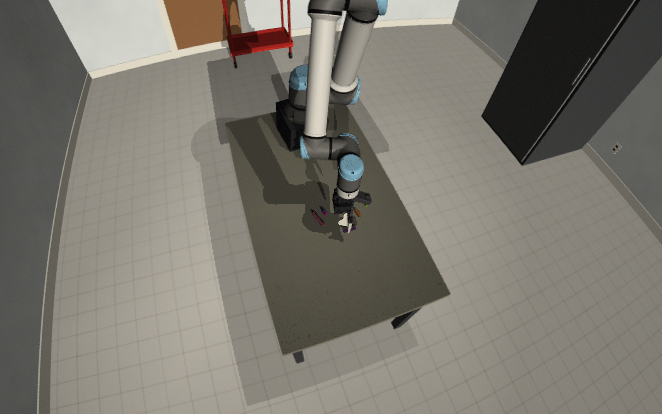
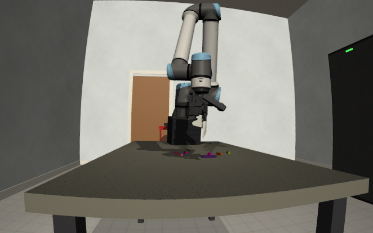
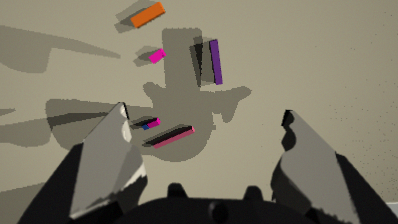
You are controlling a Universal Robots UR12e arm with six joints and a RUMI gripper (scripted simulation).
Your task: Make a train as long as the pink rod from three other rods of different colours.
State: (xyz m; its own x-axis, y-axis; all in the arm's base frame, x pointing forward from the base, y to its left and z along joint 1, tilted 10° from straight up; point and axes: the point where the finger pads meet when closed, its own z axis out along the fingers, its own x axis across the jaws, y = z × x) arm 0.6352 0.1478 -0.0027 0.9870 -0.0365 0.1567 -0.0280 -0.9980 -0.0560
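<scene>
In the wrist view the pink rod [image 3: 172,136] lies flat below the middle. A short magenta rod [image 3: 153,122] with a blue rod [image 3: 146,127] at its end lies just left of it. The purple rod [image 3: 216,62] lies farther up, a second magenta rod [image 3: 157,55] to its left, and the orange rod [image 3: 147,14] at the top. My gripper [image 3: 205,107] is open and empty, hovering well above the table. In the exterior view the gripper [image 2: 201,127] hangs above the purple rod [image 2: 208,156], with the pink rod [image 2: 178,153], orange rod [image 2: 219,153] and lime rod [image 2: 228,152] around it.
The rods lie in the far half of the dark table [image 1: 323,228], near the arm's black base [image 2: 183,130]. A black cabinet [image 2: 359,115] stands to the right and a red cart [image 1: 258,36] behind the table.
</scene>
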